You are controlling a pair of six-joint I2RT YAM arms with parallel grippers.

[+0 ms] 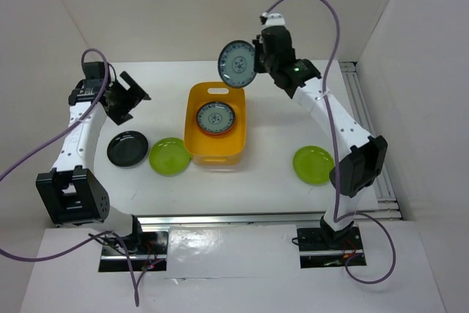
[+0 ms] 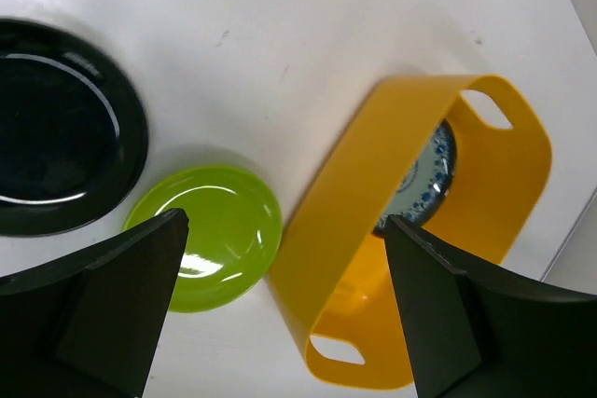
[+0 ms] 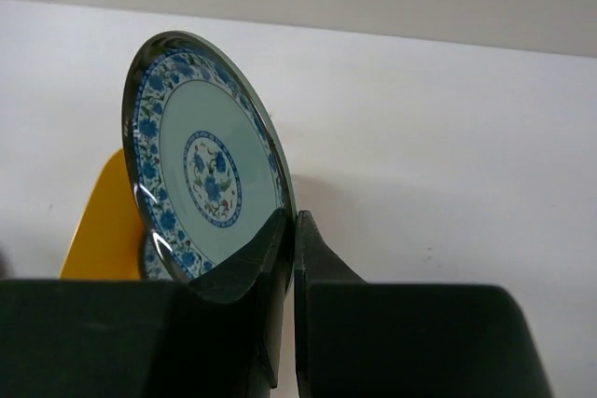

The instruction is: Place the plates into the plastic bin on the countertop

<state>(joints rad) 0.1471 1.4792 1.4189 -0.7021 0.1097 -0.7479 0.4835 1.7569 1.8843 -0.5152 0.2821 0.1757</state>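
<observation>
We see the right gripper [image 1: 258, 59] clenched on the rim of a white round plate with a blue floral pattern [image 1: 237, 63]. It holds that plate on edge in the air, over the far end of the yellow-orange rounded rectangular plastic bin [image 1: 217, 160]. From the right wrist view, the right gripper [image 3: 291, 223] pinches the lower edge of the plate [image 3: 201, 165] between its two fingers, and the patterned face turns to the left of that view. A corner of the bin [image 3: 98, 230] shows behind it.

The bin stands on the flat white surface [image 1: 271, 126], between the two arms. A second blue-patterned plate [image 1: 215, 117] lies flat inside it, with an orange rim showing around its edge.

Left of the bin, a black round plate [image 1: 127, 149] and a lime green round plate [image 1: 170, 156] rest on the surface. They sit just beside each other, and the green one lies close against the bin's near left corner. A second lime green plate [image 1: 314, 164] lies on the right, well apart from the bin.

The left gripper [image 1: 132, 99] hangs above the surface, left of the bin, released and holding nothing. From its wrist view, the left gripper [image 2: 280, 305] has its fingers spread wide. The black plate [image 2: 47, 128], the green plate [image 2: 219, 230] and the bin [image 2: 345, 193] lie below it.
</observation>
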